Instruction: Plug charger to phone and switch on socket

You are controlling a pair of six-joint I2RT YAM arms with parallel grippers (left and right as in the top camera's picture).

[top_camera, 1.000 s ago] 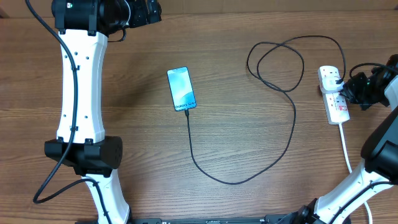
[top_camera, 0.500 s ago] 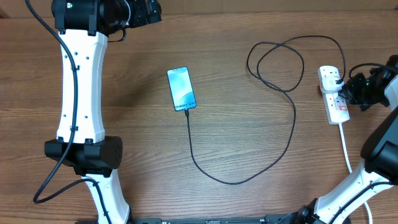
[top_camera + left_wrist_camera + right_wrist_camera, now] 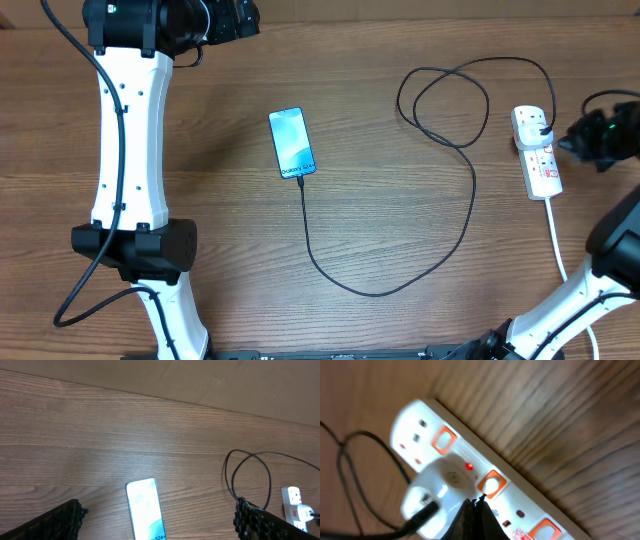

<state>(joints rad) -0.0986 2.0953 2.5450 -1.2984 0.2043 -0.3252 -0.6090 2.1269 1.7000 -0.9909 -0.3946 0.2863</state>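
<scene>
Plenty of bare table (image 3: 230,220) around the phone (image 3: 291,143), except its near end where the charger (image 3: 473,200) trails; loops sit just left of the socket (image 3: 537,152)

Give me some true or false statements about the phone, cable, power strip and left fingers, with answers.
The slim black-edged phone has its blue-white screen lit. True.
The thin black cable reaches the phone's lower end. True.
The left fingers are shut on the phone. False: they stand wide apart, and the phone lies on the wooden table.
The white power strip lies left of the phone, seen from overhead. False: right of it.
A small red light glows on the strip. True.
</scene>
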